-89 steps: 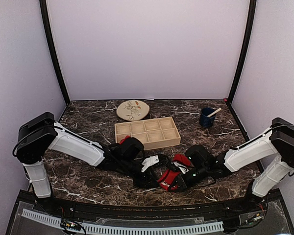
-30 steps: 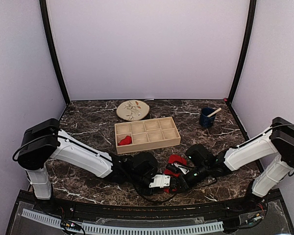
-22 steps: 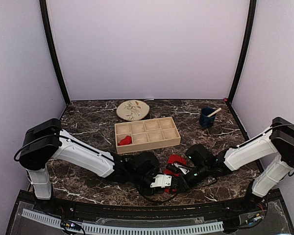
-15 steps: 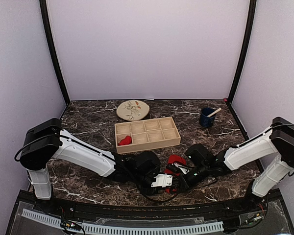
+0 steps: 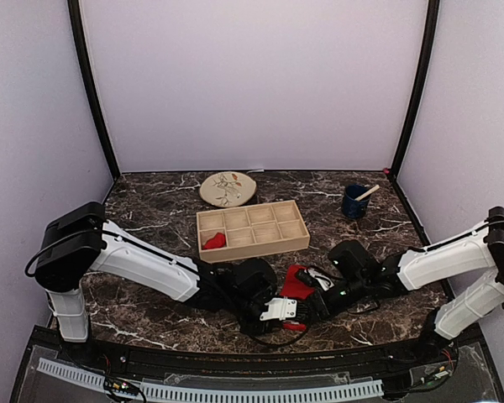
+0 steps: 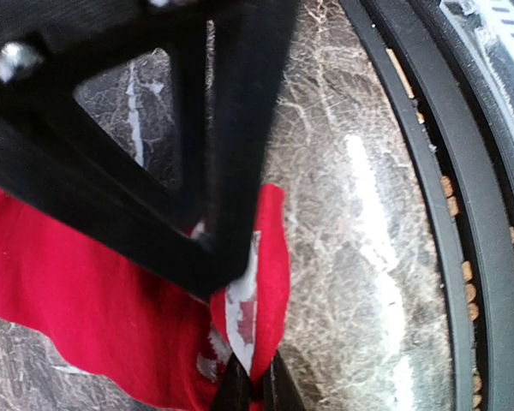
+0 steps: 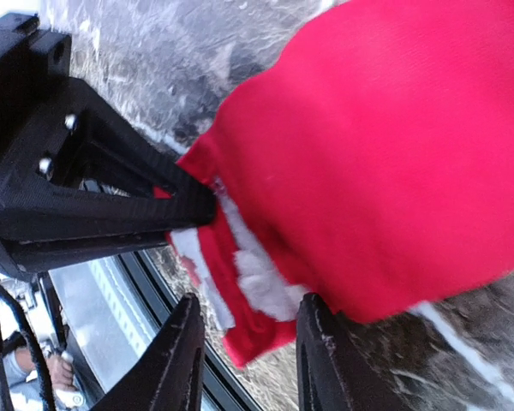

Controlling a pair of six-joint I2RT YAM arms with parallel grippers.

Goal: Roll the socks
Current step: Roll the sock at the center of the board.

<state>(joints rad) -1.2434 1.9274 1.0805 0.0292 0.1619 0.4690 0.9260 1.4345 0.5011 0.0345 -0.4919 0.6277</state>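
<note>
One red sock lies flat on the marble between the two arms. In the left wrist view my left gripper is shut on the edge of this sock, near its white inner lining. My left gripper sits at the sock's near end. My right gripper is open, and a corner of the sock hangs between its spread fingers without being pinched. From above, the right gripper is just right of the left one. The other sock lies bunched in the wooden tray's left front compartment.
A patterned plate sits behind the tray. At the back right stands a blue mug with a stick in it. The table's black front rail runs close to the sock's near end.
The right gripper opened, let go of the sock and drew back slightly to the right. The left gripper closed on the sock's edge. More of the red sock now shows.
</note>
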